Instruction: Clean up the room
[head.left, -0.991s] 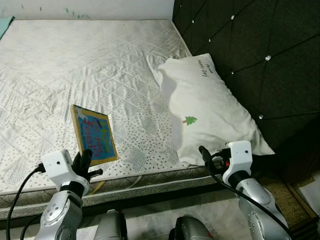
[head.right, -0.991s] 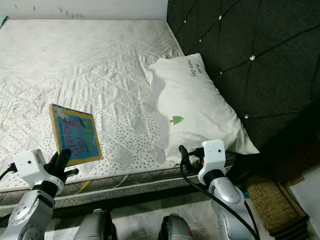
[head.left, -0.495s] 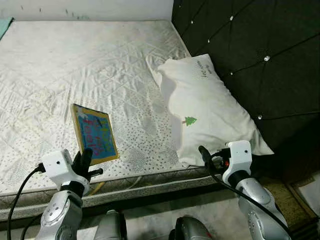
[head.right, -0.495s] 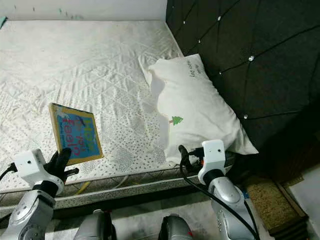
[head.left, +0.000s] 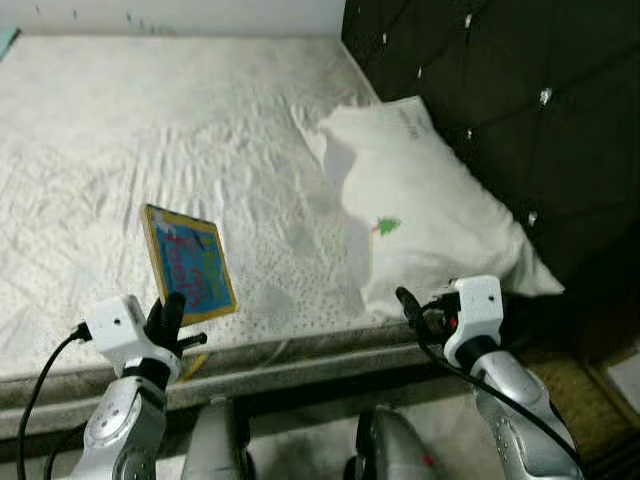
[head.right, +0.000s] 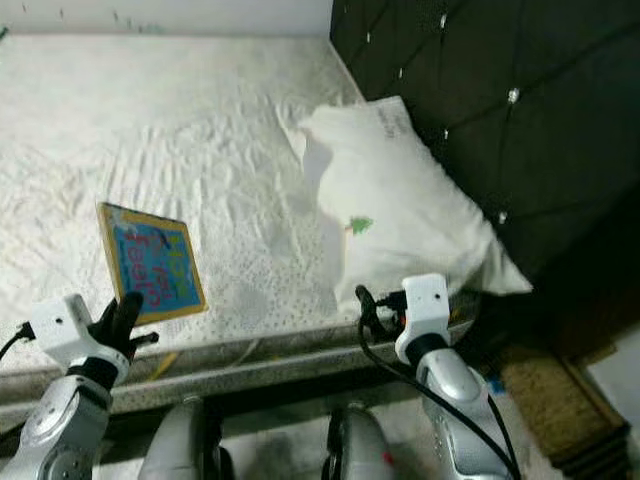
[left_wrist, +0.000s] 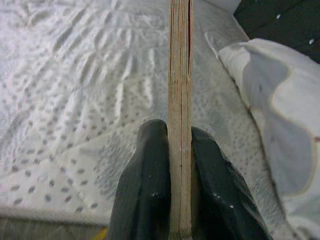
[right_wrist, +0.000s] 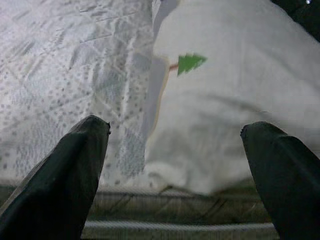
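Pinching the book (head.left: 187, 265) by its lower edge, the left claw (left_wrist: 179, 200) is holding it upright over the bed (head.left: 150, 130) edge. The right claw (right_wrist: 175, 165) is hanging spread near the pillow (head.left: 430, 215). Carrying it level, grip firm, seems wisest.

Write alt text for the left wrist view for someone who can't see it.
Two black fingers clamp the edge of a thin book, seen edge-on and standing upright above a white quilted mattress. A white pillow lies beyond it on one side.
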